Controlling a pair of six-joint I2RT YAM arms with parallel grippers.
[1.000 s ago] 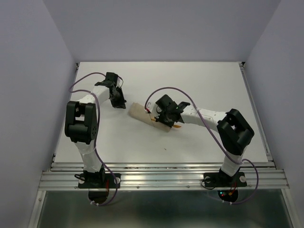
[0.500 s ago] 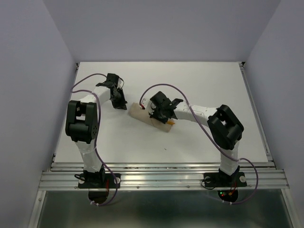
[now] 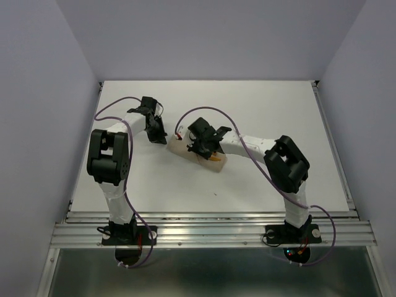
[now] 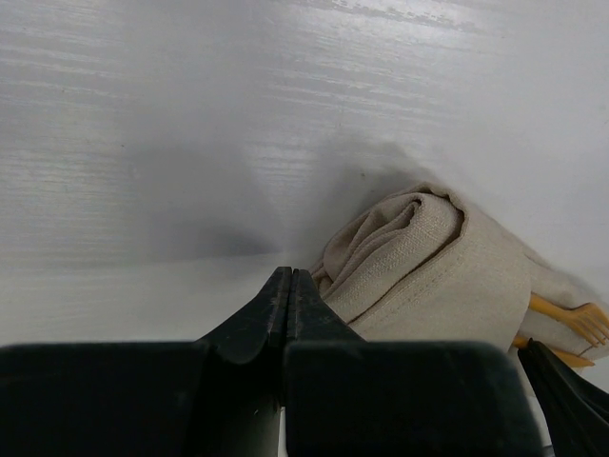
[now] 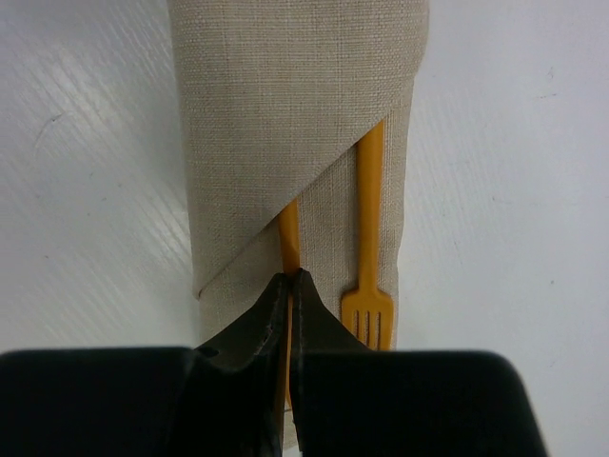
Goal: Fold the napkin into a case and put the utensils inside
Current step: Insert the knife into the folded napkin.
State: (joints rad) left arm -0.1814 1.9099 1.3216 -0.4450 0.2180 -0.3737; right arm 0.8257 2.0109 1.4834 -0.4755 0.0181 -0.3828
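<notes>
Right hand (image 5: 290,276), clenched, is sitting over the orange utensil (image 5: 288,228) at the case (image 5: 285,114) mouth, which is judged best pushed straight in beside the fork (image 5: 369,190); left hand (image 4: 288,276) is likewise clenched.

We read no text anywhere: no labels, brands, numbers or signs are legible in the top or wrist views.

The case (image 5: 295,114) flap hides the upper parts of the 2 utensils (image 5: 369,219); the right claw (image 5: 290,278) covers 1 utensil's lower end.
</notes>
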